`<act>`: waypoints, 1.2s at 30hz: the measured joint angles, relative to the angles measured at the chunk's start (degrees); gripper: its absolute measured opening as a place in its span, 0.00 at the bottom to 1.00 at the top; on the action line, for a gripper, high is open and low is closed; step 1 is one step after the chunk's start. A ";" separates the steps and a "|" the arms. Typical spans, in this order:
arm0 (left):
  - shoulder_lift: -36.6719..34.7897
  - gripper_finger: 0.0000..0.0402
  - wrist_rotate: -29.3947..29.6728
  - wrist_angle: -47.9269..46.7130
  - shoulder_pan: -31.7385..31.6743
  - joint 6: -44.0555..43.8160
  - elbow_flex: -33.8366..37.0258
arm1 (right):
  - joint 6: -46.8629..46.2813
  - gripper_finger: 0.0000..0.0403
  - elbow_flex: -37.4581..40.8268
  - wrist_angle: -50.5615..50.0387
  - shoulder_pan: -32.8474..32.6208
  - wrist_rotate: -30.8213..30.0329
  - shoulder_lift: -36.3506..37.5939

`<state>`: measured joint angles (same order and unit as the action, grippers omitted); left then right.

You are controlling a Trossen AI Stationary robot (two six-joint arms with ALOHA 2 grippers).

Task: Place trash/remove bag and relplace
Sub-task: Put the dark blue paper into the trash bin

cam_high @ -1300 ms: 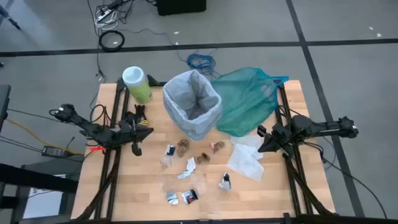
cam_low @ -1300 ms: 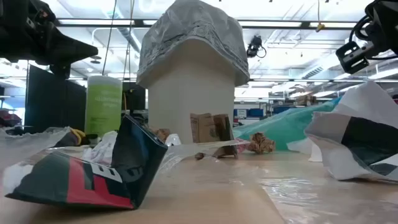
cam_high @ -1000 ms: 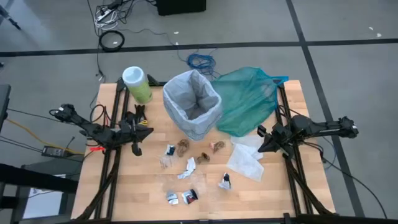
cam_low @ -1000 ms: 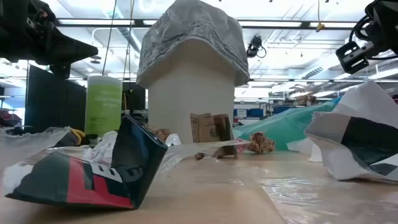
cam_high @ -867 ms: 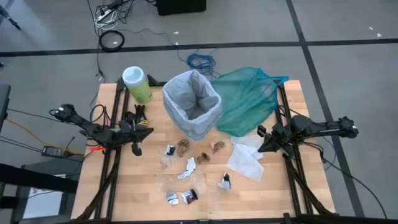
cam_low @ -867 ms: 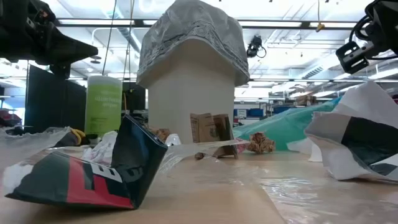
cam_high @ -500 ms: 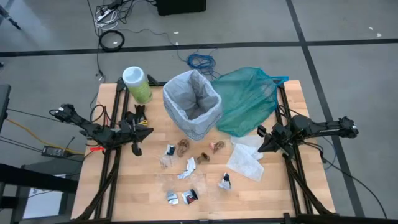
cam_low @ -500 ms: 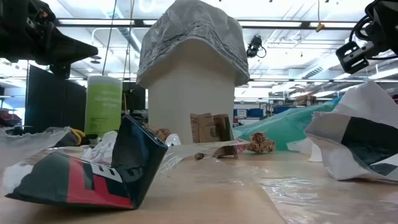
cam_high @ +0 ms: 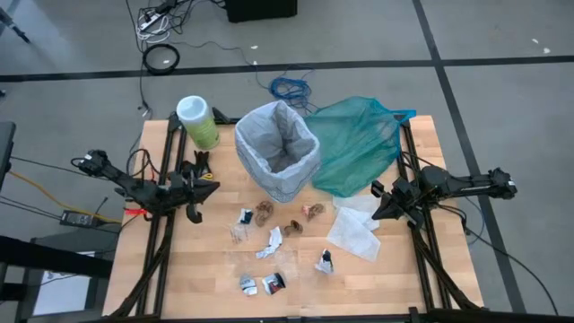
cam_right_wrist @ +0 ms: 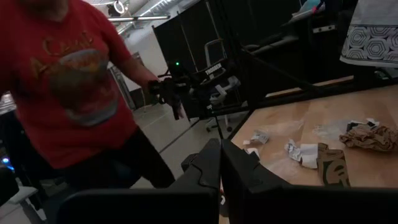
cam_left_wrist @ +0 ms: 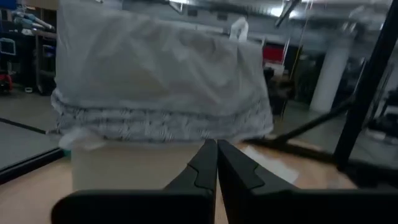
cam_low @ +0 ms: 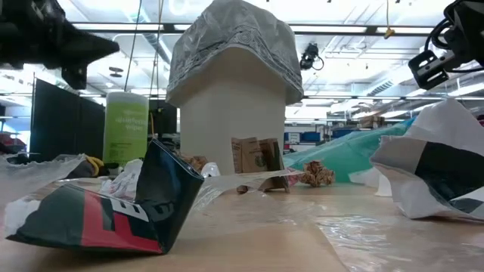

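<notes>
High view, tabletop: a pale wooden tabletop [cam_high: 206, 269] with dark arm rails along both sides.
High view, bin: a cream bin lined with the thin, crinkly grey-white plastic bag [cam_high: 277, 148] stands at the far middle; a teal-green translucent plastic bag [cam_high: 359, 144] lies touching its right side, and a green cylindrical canister with a white lid [cam_high: 196, 121] stands to its left.
High view, trash: small crumpled scraps of white paper, brown wads and dark wrappers [cam_high: 269, 242] are scattered on the tabletop in front of the bin, with a flat white tissue [cam_high: 354, 231] to the right.
High view, left end effector [cam_high: 192, 215]: above the left side of the tabletop, near the bin and well apart from the scraps, holding nothing.
High view, right end effector [cam_high: 377, 213]: above the right side, just beside the white tissue, holding nothing.
Low view: the bag [cam_low: 234, 45] drapes over the bin's rim; a dark wrapper with a red patch [cam_low: 106, 208] lies closest, brown wads [cam_low: 318, 174] beyond; both arms hang above the tabletop at the picture's edges.
Left wrist view: the two dark fingers [cam_left_wrist: 205, 165] are pressed together, pointing at the bagged bin [cam_left_wrist: 155, 81], apart from it.
Right wrist view: the fingers [cam_right_wrist: 239, 165] are closed and empty; scraps [cam_right_wrist: 298, 151] lie on the tabletop beyond them; a person in a red shirt [cam_right_wrist: 74, 93] stands beside the table.
</notes>
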<state>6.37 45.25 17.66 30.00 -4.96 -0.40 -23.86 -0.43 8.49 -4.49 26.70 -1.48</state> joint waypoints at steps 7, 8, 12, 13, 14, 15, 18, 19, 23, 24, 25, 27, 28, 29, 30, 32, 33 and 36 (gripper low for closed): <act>-0.02 0.05 0.59 12.09 -0.27 -1.94 0.00 | 0.14 0.01 0.00 0.28 -0.02 -5.86 -0.02; -0.02 0.05 0.43 13.90 -0.28 -3.55 0.00 | 0.29 0.01 -0.02 0.94 0.00 -8.03 -0.02; -0.02 0.05 0.05 20.09 -0.26 -14.21 0.00 | -2.58 0.01 0.00 8.12 0.00 -15.56 -0.03; -0.02 0.05 0.06 20.89 -0.27 -16.36 0.00 | -4.22 0.01 0.00 10.85 0.00 -16.94 -0.02; -0.01 0.05 0.09 21.76 -0.28 -17.69 0.00 | -5.86 0.01 0.00 13.89 0.00 -18.38 -0.02; 0.00 0.05 0.37 22.99 -0.33 -17.85 0.00 | -7.57 0.01 0.00 17.17 0.00 -19.94 -0.02; -0.02 0.05 2.54 25.42 -0.39 -17.58 0.00 | -11.68 0.01 0.00 27.14 0.00 -24.36 -0.02; -0.02 0.05 2.65 25.74 -0.37 -17.58 0.00 | -11.95 0.01 0.00 30.30 0.00 -25.73 -0.02; -0.01 0.05 8.81 27.97 -0.73 -14.78 -0.31 | -8.72 0.01 -0.45 40.47 0.00 -32.88 0.00; -0.02 0.05 11.24 28.67 -0.85 -16.51 -0.71 | -7.41 0.01 -0.92 42.50 0.00 -35.28 -0.02; -0.03 0.05 12.59 29.04 -0.87 -19.34 -1.02 | -6.49 0.01 -1.34 44.73 0.01 -36.39 -0.01; 0.00 0.05 11.88 28.59 -0.81 -22.63 -1.63 | -5.55 0.01 -2.36 46.61 0.02 -35.80 0.06; 0.44 0.05 9.30 28.17 -0.83 -22.68 -2.30 | -5.01 0.01 -2.98 46.31 0.02 -34.55 0.02; 1.17 0.05 5.86 27.63 -0.81 -22.66 -3.43 | -4.62 0.01 -3.87 45.94 0.02 -32.65 -0.03; 2.18 0.05 3.23 27.09 -0.79 -22.98 -5.02 | -4.18 0.01 -4.94 45.84 0.02 -30.44 -0.11; 4.94 0.05 0.98 24.51 -0.76 -23.61 -9.07 | -3.87 0.01 -8.08 45.33 0.02 -27.32 -0.74; 6.75 0.05 1.09 22.06 -0.76 -23.35 -11.73 | -3.76 0.01 -9.93 44.26 0.02 -25.68 -1.20; 13.45 0.05 4.72 12.73 -0.74 -22.28 -21.16 | -1.55 0.01 -17.69 35.32 0.00 -21.25 -4.11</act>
<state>19.82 49.96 30.39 29.26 -27.25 -21.56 -25.40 -18.12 43.82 -4.49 5.45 -5.59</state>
